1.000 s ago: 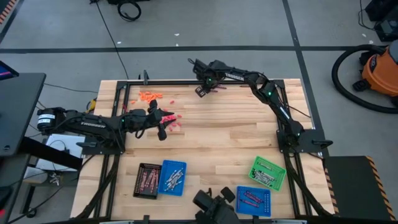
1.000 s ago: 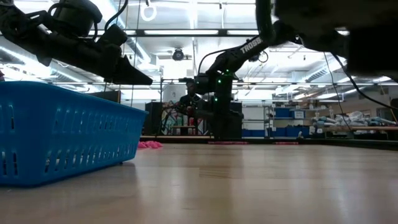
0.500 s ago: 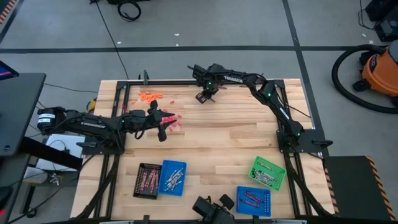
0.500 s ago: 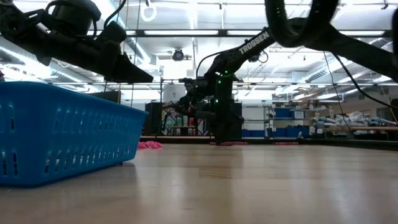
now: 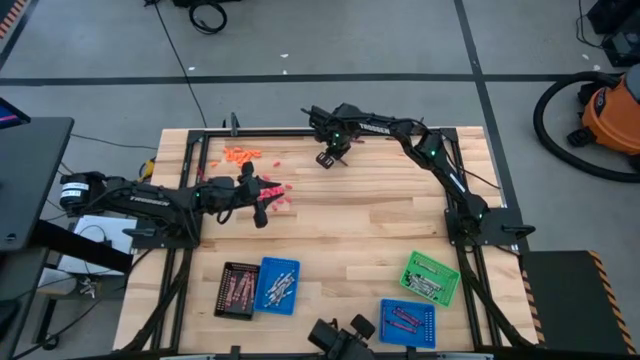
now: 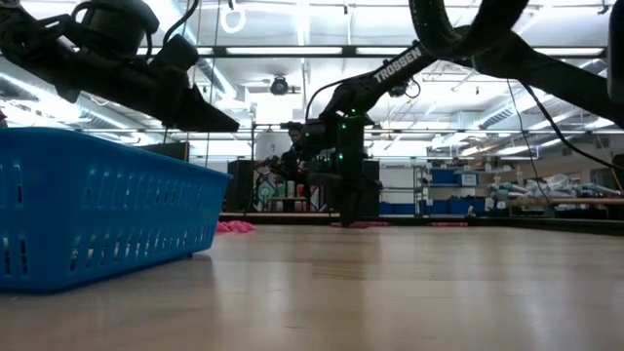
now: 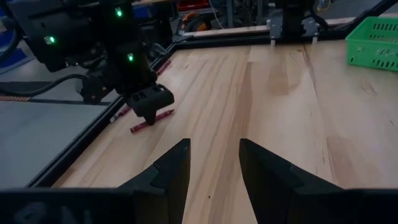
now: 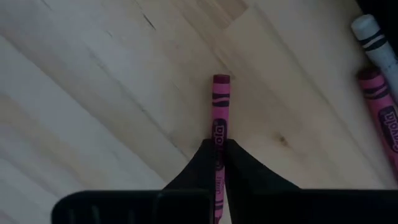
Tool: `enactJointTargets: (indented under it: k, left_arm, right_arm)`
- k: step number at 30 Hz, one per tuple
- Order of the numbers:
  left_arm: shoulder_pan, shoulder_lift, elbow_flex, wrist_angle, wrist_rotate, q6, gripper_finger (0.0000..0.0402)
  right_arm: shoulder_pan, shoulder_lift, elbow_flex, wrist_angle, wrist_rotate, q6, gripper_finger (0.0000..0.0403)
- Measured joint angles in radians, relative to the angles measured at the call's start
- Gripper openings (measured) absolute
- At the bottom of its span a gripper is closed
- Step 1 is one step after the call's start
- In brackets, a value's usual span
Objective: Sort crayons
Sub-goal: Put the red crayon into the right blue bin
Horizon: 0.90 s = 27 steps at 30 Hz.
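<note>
My right gripper (image 5: 327, 158) stands at the far middle of the table, pointing down, shut on a red-pink crayon (image 8: 218, 118); the left wrist view shows this crayon (image 7: 163, 115) lying on the wood beneath it. My left gripper (image 5: 262, 203) waits open at the table's left, above a small heap of short pink pieces (image 5: 280, 194). Short orange pieces lie at the far left. Next to the held one lie a silver-grey crayon (image 8: 373, 38) and another red-pink crayon (image 8: 382, 118). My right gripper pinches the red-pink crayon about its middle (image 8: 217, 142) between its two fingers. The fingers (image 7: 149, 107) come from above, pointing down, and lie across the crayon. The crayon lies flat on the table, one end (image 8: 221, 81) sticking out past the fingertips.
Along the near edge stand a black tray (image 5: 224, 301) and a blue tray (image 5: 291, 300) at the left, and a green tray (image 5: 449, 292) and a second blue tray (image 5: 428, 337) at the right. Bare wood lies between the arms.
My right gripper has sunk a little toward the near edge onto the red-pink crayon and has shut on it. The crayon stays on the table.
</note>
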<state>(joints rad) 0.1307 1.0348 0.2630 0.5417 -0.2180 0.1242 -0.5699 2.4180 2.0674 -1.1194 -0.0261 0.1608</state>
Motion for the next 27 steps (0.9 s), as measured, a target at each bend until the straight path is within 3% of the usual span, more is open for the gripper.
enactJointTargets:
  k: [9,27]
  left_arm:
    - [0.001,0.000,0.000,0.000,0.000,-0.025,0.0149]
    - [0.001,0.000,0.000,-0.011,-0.027,-0.037,0.0149]
  right_arm:
    - [0.023,0.003,0.043,-0.022,0.019,-0.010,0.0016]
    - [0.164,-0.003,0.277,-0.185,0.121,-0.032,0.0016]
